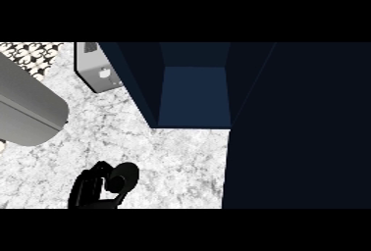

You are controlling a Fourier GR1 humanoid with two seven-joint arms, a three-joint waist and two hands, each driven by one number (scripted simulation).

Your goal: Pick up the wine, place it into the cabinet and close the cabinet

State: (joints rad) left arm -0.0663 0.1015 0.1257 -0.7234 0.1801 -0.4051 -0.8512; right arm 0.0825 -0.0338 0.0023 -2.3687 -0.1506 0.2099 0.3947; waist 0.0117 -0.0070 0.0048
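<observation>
A black hand [91,191], which I take for my left, shows at the lower left over the marble counter [181,157]. Its fingers curl round a dark round thing, seemingly the wine bottle [124,175] seen from above. The dark blue cabinet [194,93] stands open up and to the right of the hand, its inside bare. Its door [297,127] is swung out and fills the right side of the view. A big grey rounded object stands at the left edge close to the camera. My right hand does not show.
A grey appliance with a flat face [98,73] stands at the back, left of the cabinet. A patterned wall [29,54] shows at the top left. Bare marble lies between the hand and the cabinet's mouth.
</observation>
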